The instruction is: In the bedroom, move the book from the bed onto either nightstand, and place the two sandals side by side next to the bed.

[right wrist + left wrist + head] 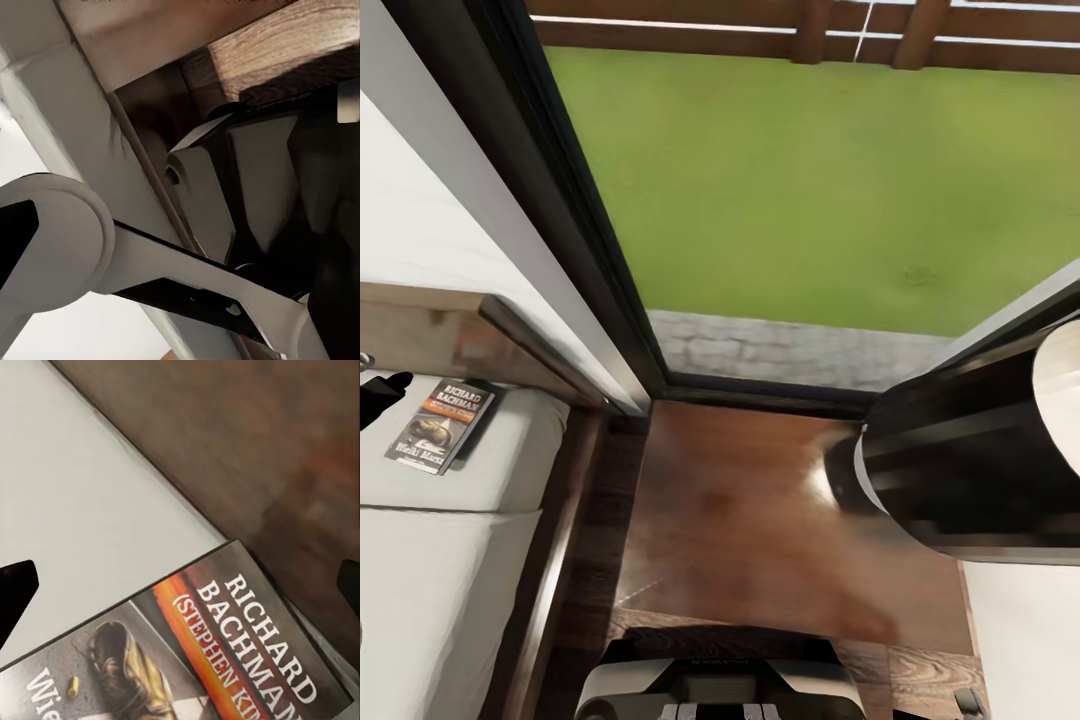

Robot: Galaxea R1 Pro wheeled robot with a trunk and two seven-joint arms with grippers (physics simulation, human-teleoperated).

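On the cover of the book [225, 652], white capitals reading "RICHARD BACHMAN" are seen, with "(STEPHEN KI" printed beneath on the orange band before the frame cuts it off. Lower on the cover, white letters "Wie" are partly shown. The author's name is also legible on the book [442, 424] in the head view.

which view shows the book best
The left wrist view: the book fills the lower half, its Richard Bachman title and cover picture readable, lying on the pale mattress. The head view shows it whole but small, near the headboard and the left gripper's fingertip. The right wrist view adds nothing about it.
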